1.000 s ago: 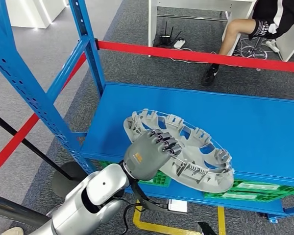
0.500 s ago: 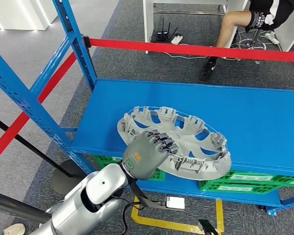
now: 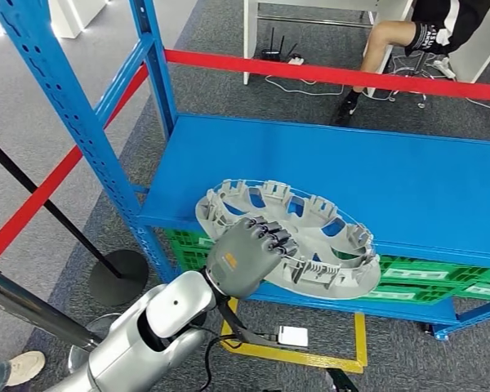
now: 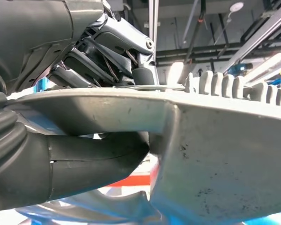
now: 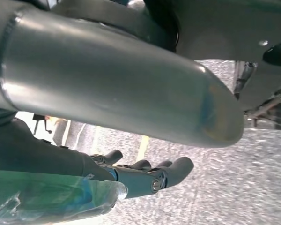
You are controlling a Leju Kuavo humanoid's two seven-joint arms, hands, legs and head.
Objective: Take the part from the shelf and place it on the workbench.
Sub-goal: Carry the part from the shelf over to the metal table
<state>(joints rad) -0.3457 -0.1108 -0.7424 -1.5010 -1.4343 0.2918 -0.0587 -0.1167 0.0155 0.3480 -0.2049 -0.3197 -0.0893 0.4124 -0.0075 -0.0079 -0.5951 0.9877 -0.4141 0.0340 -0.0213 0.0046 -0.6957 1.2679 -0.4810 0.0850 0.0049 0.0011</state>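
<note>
Head view: bright, even overhead light, soft shadows, sharp focus. Left wrist view: ceiling lamps glare; the near hand is dark and soft. Right wrist view: dim, close parts blurred, floor grainy.

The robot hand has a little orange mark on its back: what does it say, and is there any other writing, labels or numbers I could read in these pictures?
Orange mark on the back of the left robot hand: too small and blurred to read.
White labels on the green crates under the blue shelf: print too small to read.
White stripes on the seated person's black clothing: no legible letters.
Grey wheel cover: no writing visible.
Nothing else legible.
</note>
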